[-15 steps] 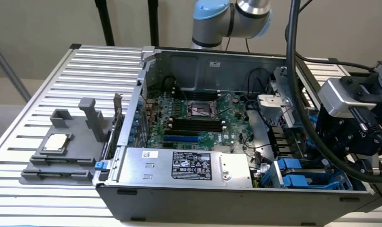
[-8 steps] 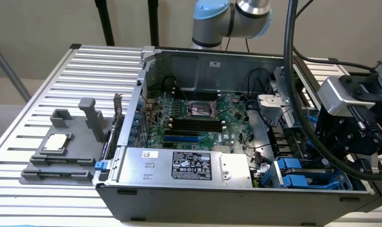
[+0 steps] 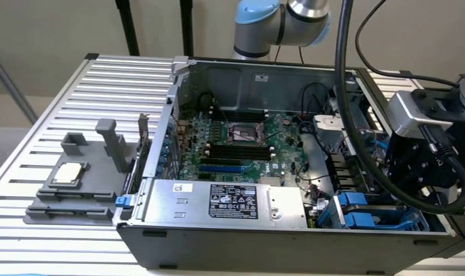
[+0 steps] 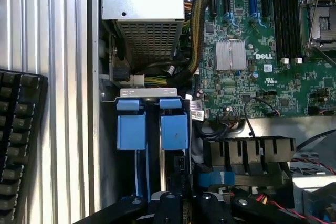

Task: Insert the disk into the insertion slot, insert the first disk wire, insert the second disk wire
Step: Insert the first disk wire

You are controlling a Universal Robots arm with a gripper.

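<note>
Apparently step 1 is done: the flat disk in its bright blue plastic carrier frame [image 4: 174, 131] looks seated in the rectangular grey metal insertion slot [image 4: 152, 93], at a corner of the open dark metal computer case [image 3: 294, 253], beside a 2nd blue carrier [image 4: 131, 131]. Black end effector [image 4: 185, 209] hovers just over that bay, fingers pressed together; can't tell if it's pinching anything. Prob. wire stage now, which calls for fine plug-to-port alignment in a tight space

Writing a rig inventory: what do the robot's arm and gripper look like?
The arm is silver-grey tubing with light blue joint caps. A pale grey box is mounted at the wrist by the black gripper, and thick black cables run alongside.
</note>
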